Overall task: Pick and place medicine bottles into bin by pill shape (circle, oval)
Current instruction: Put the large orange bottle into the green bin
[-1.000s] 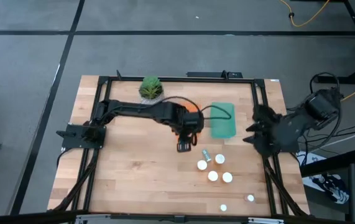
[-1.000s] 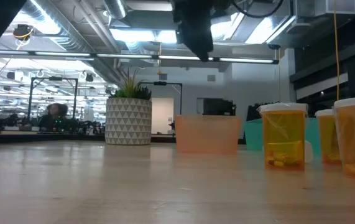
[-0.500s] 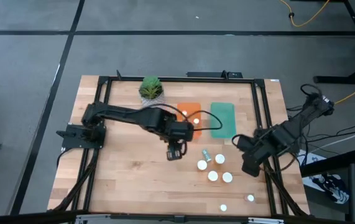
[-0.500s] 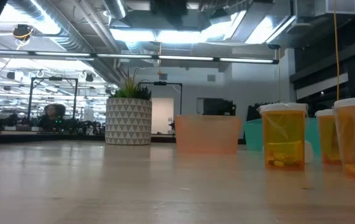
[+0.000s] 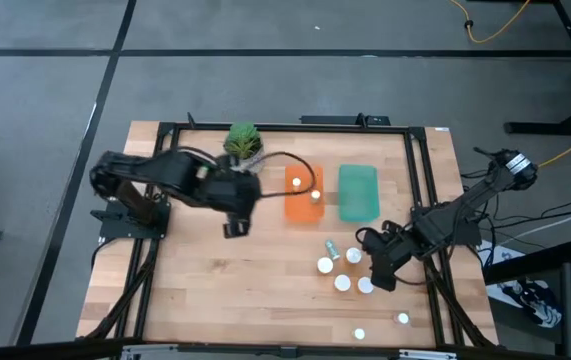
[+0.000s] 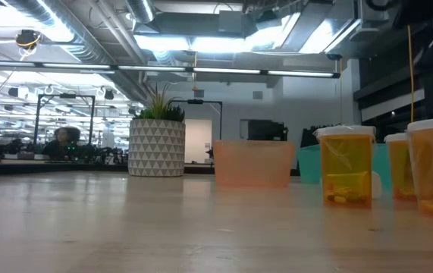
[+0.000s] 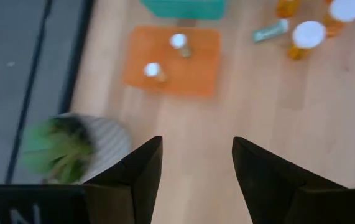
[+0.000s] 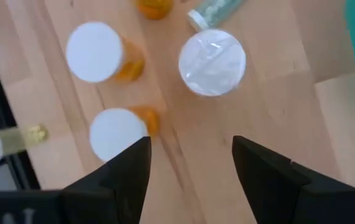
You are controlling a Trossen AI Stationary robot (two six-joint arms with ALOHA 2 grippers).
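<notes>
Both arms moved since the earlier frame: left pincer [image 5: 233, 229] pulled back off the orange bin [image 5: 303, 207] toward the plant [image 5: 243, 141], and right pincer [image 5: 374, 276] swung in from the tabletop's right edge to the bottle cluster. Both pincers stand apart and hold nothing, going by the wrist views.

Bottles: two already sit in the orange bin [image 7: 172, 61]; the teal bin [image 5: 359, 192] looks empty. Loose ones: upright cluster of four [image 5: 343, 283] near the right pincer, one lying on its side [image 5: 332, 247], two more near the front edge [image 5: 402, 318].

Relative to the right pincer: clear-capped bottle [image 8: 212, 63] lies just ahead, two white-capped ones [image 8: 117, 132] off to one side, none between the fingers [image 8: 116, 175] yet.

Risks, as judgement:
- Bottles stand close; a finger coming down could knock a neighbour over or shove it.
- Pincer is not lined up with any one cap; off-centre closing could tip the bottle.
- Pill shape is unreadable from above, so the wrong bin is possible.
</notes>
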